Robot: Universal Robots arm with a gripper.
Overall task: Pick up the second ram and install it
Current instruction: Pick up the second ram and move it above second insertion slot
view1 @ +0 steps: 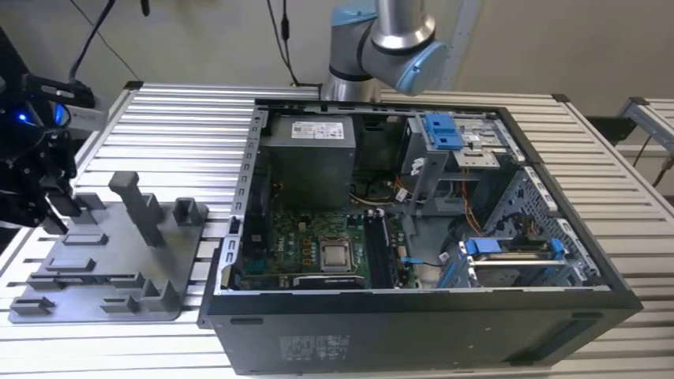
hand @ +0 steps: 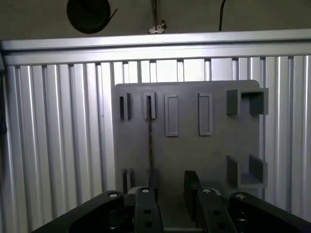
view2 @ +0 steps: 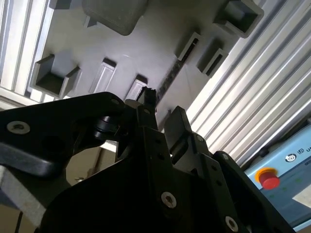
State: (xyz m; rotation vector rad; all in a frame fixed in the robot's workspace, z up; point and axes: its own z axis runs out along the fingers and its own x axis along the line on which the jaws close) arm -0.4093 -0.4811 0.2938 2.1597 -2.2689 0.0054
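The second ram (hand: pixel 149 138) is a thin dark stick standing on edge in the slotted holders of the grey fixture plate (hand: pixel 218 145). In the second wrist view the ram (view2: pixel 171 76) runs away from the fingertips as a narrow dark strip. My gripper (hand: pixel 171 180) hangs just above the plate, open, with nothing between its fingers. One finger (hand: pixel 151 178) lines up with the near end of the stick, and the other finger (hand: pixel 190 182) stands off to the side. In the exterior view the gripper (view1: pixel 50 212) is over the plate's far corner, at that view's left.
The open computer case (view1: pixel 421 316) fills the middle of the ribbed metal table (view1: pixel 179 118), with the motherboard (view1: pixel 305 245) on its floor. A grey upright post (view1: pixel 132 204) and several small holders rise from the fixture plate (view1: pixel 106 304). A red button (view2: pixel 268 178) sits beyond the table edge.
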